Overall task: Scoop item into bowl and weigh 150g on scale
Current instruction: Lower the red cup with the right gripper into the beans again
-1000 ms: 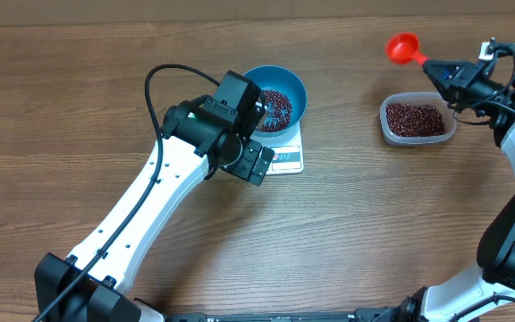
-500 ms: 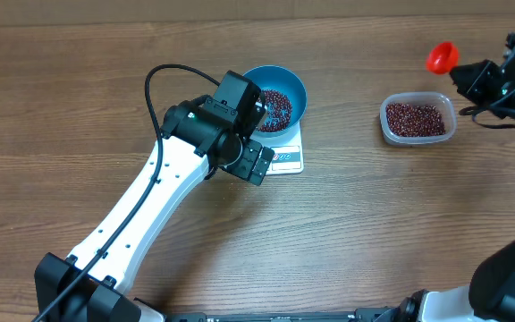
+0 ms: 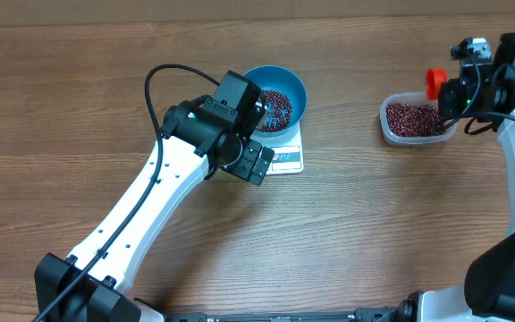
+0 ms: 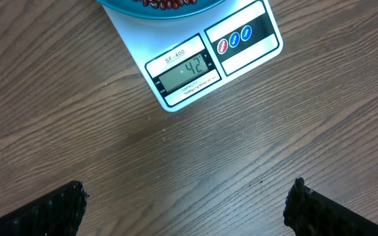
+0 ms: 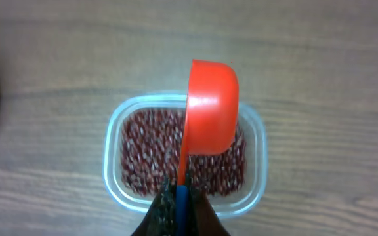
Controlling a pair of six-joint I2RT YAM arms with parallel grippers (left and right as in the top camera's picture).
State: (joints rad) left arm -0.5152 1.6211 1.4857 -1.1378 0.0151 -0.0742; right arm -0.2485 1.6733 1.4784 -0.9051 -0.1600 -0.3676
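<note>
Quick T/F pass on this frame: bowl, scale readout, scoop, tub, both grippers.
1. The bowl sits on the scale with beans in it. True.
2. The display shows 150. False: it shows 42.
3. The right gripper is shut on the red scoop, which is over the tub. True.
4. The left gripper is shut on the bowl. False: it is open and holds nothing, above the table in front of the scale.
5. The tub is empty. False: it holds beans.
</note>
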